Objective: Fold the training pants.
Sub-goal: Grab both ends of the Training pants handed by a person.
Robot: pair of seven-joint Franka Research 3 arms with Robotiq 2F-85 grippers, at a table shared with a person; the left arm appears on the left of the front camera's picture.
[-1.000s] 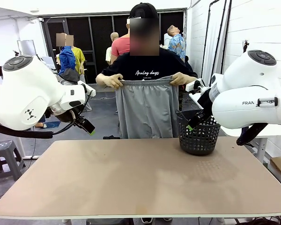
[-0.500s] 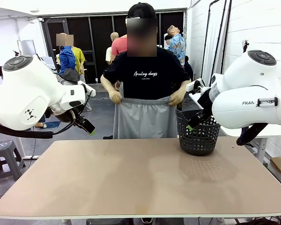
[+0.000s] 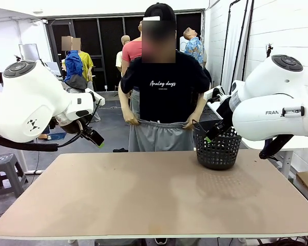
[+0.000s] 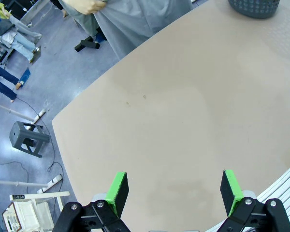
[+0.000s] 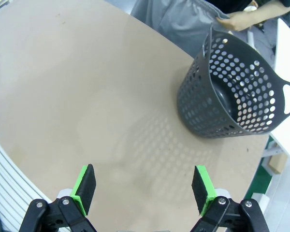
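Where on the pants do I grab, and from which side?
Probably the waistband: the person's hands hold it stretched level beyond the table's far edge, the pants hanging below. Come from the robot's side, across the table, pinching the taut span between the hands.

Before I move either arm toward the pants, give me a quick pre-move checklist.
1. Left gripper open, nothing held: ok.
2. Right gripper open, nothing held: ok.
3. Training pants lying on the table: not ok; the person holds them up by the waistband beyond the far edge.
4. Basket off the middle: ok, it stands far right.
5. Legs straight: cannot tell, hidden behind the table.
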